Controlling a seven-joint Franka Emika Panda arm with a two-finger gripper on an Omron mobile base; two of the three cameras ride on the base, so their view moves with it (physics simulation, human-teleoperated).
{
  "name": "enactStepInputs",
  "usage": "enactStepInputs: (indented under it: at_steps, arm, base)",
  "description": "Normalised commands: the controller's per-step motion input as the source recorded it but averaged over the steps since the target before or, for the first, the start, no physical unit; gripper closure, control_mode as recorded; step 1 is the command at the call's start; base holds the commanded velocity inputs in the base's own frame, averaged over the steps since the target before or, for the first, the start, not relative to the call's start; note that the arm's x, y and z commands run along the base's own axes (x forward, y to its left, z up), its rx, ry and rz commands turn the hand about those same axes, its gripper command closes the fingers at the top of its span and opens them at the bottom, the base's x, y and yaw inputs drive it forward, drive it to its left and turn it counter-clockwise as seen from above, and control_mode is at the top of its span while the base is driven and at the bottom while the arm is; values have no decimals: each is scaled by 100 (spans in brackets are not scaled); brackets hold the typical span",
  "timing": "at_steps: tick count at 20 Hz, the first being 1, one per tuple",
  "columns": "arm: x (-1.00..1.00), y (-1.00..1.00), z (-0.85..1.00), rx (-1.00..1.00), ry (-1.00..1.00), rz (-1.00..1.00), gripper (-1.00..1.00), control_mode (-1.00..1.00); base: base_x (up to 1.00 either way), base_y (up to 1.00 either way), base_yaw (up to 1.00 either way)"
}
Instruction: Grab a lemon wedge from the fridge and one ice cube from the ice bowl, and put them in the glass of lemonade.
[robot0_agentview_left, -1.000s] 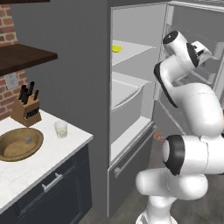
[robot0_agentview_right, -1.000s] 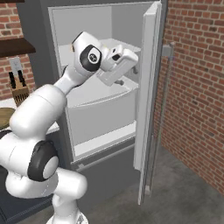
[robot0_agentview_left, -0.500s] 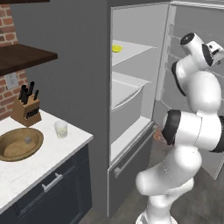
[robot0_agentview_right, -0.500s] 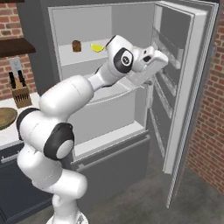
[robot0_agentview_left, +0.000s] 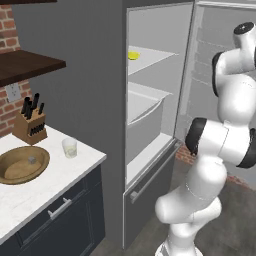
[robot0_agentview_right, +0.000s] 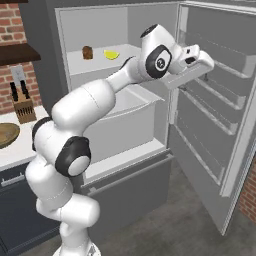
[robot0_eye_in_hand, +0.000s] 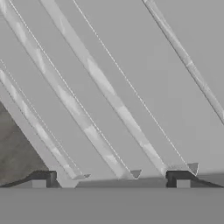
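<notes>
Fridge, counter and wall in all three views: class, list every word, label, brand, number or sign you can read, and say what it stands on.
None: no readable text on any surface.
fridge: plain grey door shelves and interior, no brand or label.
glass of lemonade: unmarked.
knife block: unmarked.
wall outlet: blank plate, no lettering visible.

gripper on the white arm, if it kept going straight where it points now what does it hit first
Most likely the pale grey shelved inside of the open fridge door; the open gripper faces its rails, nothing between.
</notes>
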Motion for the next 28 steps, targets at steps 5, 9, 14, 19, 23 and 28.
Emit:
enactStepInputs:
  at_steps: [5,9,14,19,23,28]
  arm:
    - [-87,30,17,10,-28,3,-100,-100]
    - [-79,58,8,7,-27,3,-100,-100]
    - [-69,92,1,11,-27,6,-100,-100]
    - [-49,100,1,5,-13,11,-100,-100]
    - [-48,100,0,0,1,15,-100,-100]
    - [-54,100,0,0,16,22,-100,-100]
  base:
    - [0,0,0]
    - [0,0,0]
    - [0,0,0]
    - [0,0,0]
    - [0,0,0]
    - [0,0,0]
